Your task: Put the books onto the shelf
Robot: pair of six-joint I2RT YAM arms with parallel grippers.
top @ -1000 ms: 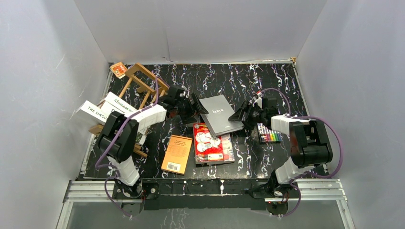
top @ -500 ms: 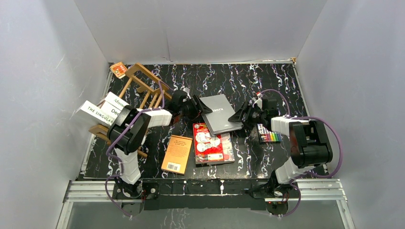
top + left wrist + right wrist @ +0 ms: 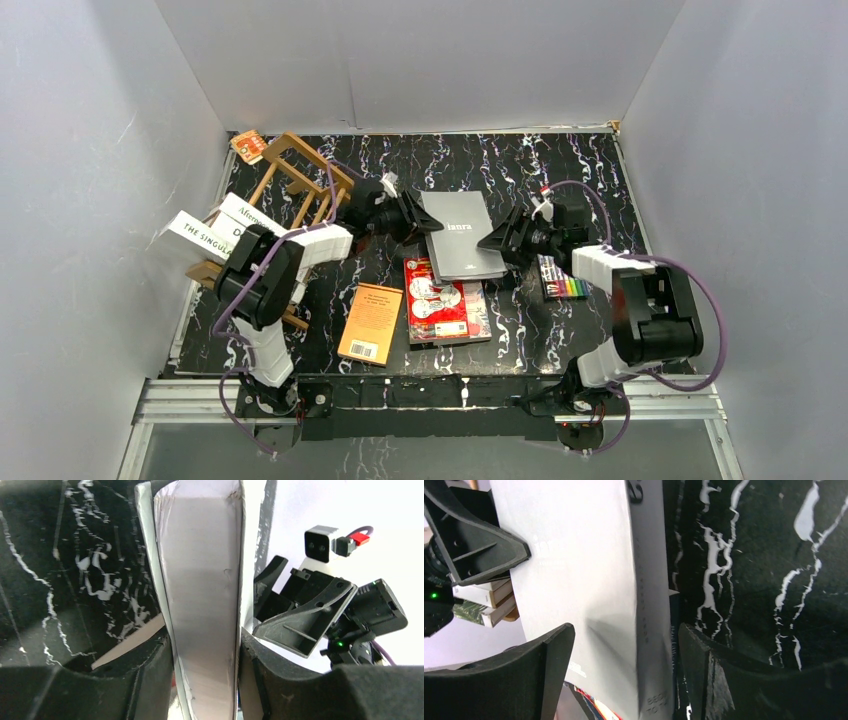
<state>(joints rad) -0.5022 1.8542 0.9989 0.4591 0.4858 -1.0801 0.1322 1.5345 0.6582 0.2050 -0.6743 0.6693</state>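
Note:
A grey book is propped up mid-table, its lower edge over a red illustrated book. My left gripper is shut on the grey book's left edge; in the left wrist view both fingers press the page block. My right gripper stands open astride the opposite spine edge, with a gap at its jaws. An orange paperback lies flat at the front. The wooden shelf sits tilted at the left, with white books propped at its left side.
A pack of coloured markers lies under the right forearm. A small orange card sits in the back left corner. Grey walls close in the table on three sides, and the left wall runs right behind the shelf.
The left gripper has closed onto the grey book's left edge. The book has swung squarer to the table, and the right gripper has moved slightly with it.

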